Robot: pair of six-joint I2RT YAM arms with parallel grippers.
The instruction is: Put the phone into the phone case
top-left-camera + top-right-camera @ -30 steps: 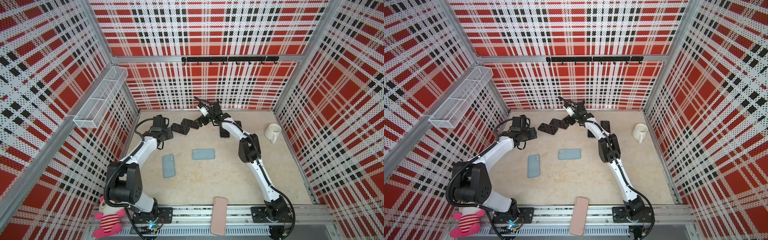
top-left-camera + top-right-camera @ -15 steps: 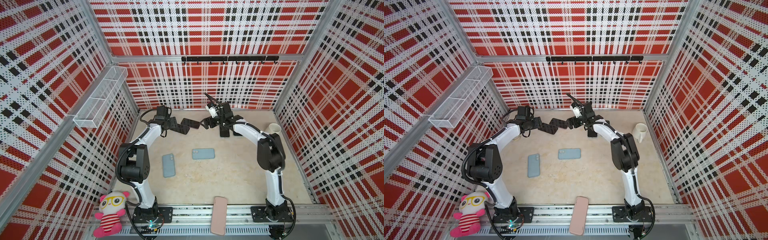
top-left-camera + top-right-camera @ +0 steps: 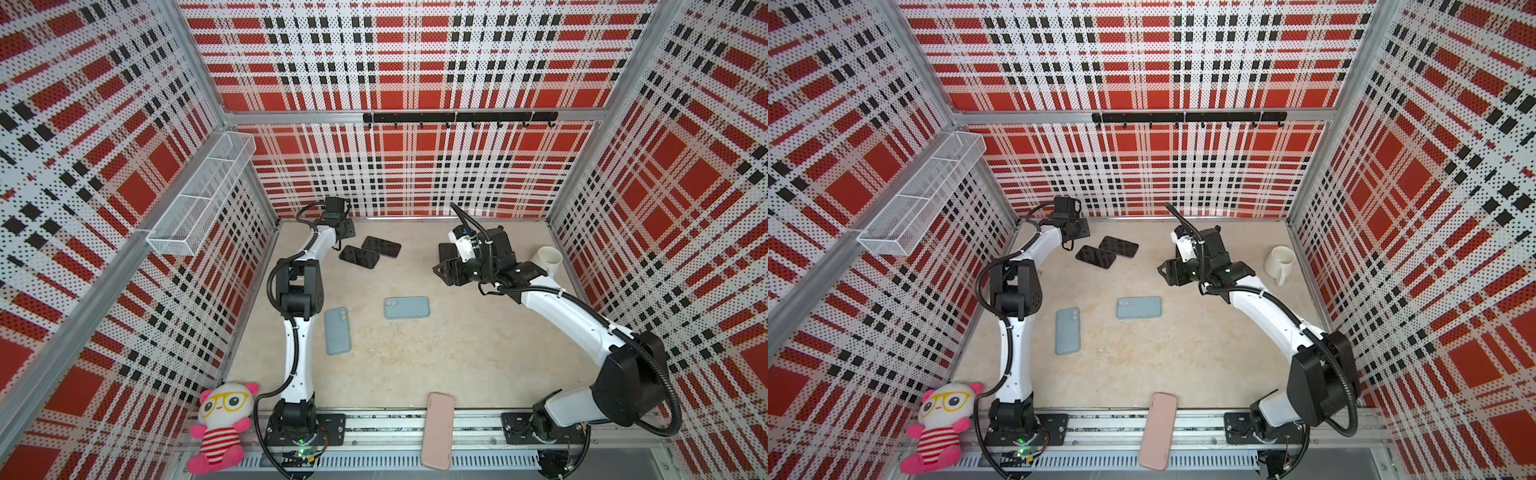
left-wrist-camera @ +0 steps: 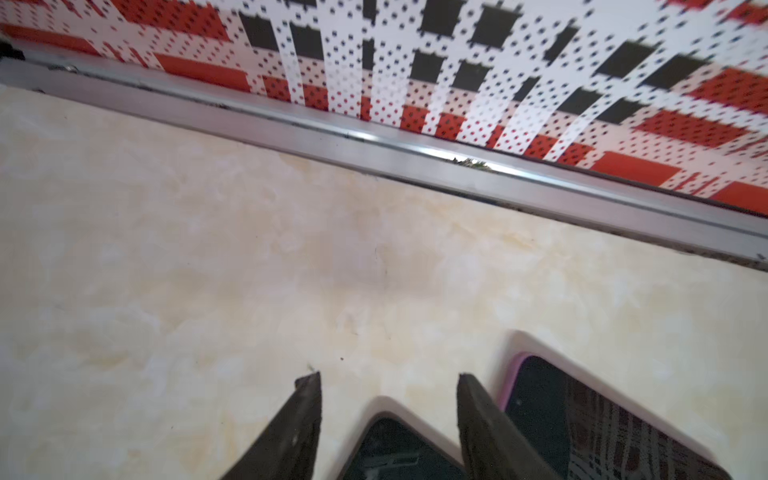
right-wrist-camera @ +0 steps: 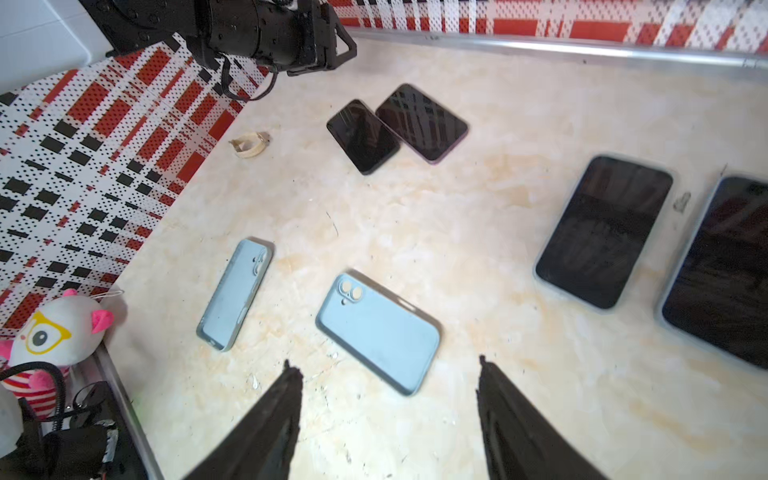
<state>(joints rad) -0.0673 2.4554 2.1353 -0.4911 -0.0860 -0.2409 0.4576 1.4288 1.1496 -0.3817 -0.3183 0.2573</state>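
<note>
Two black-screened phones lie side by side at the back, one (image 3: 359, 257) (image 3: 1095, 257) (image 5: 363, 136) touching the other (image 3: 381, 247) (image 3: 1119, 247) (image 5: 422, 121). Two more phones (image 5: 602, 230) (image 5: 723, 270) show in the right wrist view. Two light blue phone cases (image 3: 337, 331) (image 3: 406, 307) (image 5: 235, 293) (image 5: 378, 332) lie mid-table, open sides up. My left gripper (image 3: 345, 232) (image 4: 388, 377) is open by the back left corner, holding nothing; a phone's corner (image 4: 395, 449) lies beneath its fingers. My right gripper (image 3: 444, 272) (image 5: 387, 368) hangs open and empty, right of the phones.
A pink case (image 3: 437, 430) rests on the front rail. A white mug (image 3: 549, 259) stands at the right wall, a plush toy (image 3: 222, 424) at the front left corner. A small beige ring (image 5: 249, 143) lies near the left wall. A wire basket (image 3: 199, 203) hangs on that wall.
Both grippers have drawn away from the pair of phones at the back: the left toward the back left corner, the right toward the right side. The right jaws have narrowed somewhat.
</note>
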